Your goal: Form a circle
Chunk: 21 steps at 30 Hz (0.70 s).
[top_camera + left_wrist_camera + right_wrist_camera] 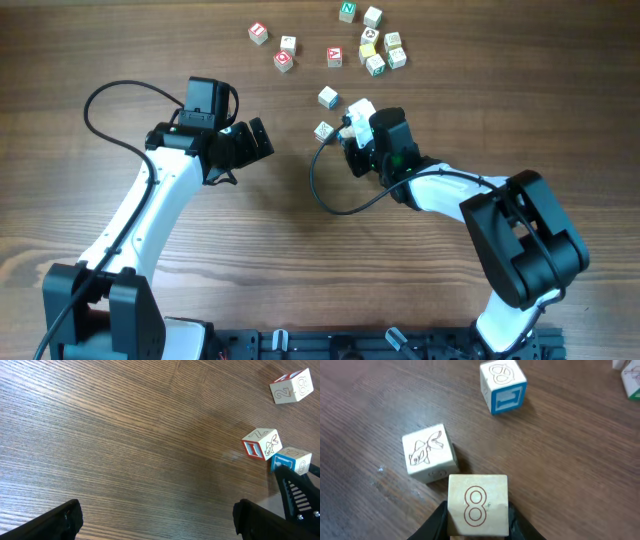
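- The right gripper (478, 522) is closed partway on a pale wooden cube (478, 505) with the figure 8 on its face. One dark finger (438, 522) presses each side of it.
- The held cube sits at or just above the table (300, 250); I cannot tell whether it touches the wood.
- Just beside the held cube, ahead and to the left in the right wrist view, a fish cube (429, 452) lies flat. They are very close, possibly touching at a corner.
- Farther ahead a blue-edged cube (503, 386) stands alone, apart from both.
- The left gripper (262, 140) has its jaws spread wide and grips nothing, above bare wood to the left of those cubes.
- No circle is formed. The other cubes (375, 50) lie loosely along the far edge of the table: a tight bunch at the right and a few red-marked ones (283, 61) spread to the left.
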### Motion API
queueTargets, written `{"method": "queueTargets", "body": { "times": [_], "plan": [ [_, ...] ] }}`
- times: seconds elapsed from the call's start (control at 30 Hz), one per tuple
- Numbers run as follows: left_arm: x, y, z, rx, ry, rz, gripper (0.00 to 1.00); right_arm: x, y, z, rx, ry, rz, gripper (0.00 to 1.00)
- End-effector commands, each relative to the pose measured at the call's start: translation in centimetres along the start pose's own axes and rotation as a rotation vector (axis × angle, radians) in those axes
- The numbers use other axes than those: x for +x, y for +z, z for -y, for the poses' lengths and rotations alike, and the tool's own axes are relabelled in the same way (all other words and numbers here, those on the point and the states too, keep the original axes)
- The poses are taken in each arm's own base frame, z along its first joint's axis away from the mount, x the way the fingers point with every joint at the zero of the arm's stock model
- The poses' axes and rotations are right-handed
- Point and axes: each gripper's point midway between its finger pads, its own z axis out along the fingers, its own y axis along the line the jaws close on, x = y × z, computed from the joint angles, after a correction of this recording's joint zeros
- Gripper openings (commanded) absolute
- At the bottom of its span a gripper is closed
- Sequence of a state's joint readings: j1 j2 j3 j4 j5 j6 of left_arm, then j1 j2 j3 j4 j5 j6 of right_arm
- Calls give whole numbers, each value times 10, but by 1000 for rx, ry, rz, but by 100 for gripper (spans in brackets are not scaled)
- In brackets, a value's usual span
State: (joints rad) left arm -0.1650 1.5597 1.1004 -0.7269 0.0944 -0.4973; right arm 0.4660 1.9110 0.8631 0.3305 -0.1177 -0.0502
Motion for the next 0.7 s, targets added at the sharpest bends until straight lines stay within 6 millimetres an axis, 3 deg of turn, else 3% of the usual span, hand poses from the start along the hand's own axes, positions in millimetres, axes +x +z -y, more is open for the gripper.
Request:
{"method": "queueTargets", "body": {
  "times": [0.0, 0.23, 0.67],
  "plan": [
    [-1, 0, -3, -10, 13, 5, 100, 9, 11, 3, 15, -2, -19, 14],
    [-2, 0, -4, -10, 13, 6, 100, 10, 12, 9, 48, 2, -19, 15],
    [-2, 0, -4, -10, 13, 6, 100, 6, 12, 0, 7, 3, -4, 32]
  ]
}}
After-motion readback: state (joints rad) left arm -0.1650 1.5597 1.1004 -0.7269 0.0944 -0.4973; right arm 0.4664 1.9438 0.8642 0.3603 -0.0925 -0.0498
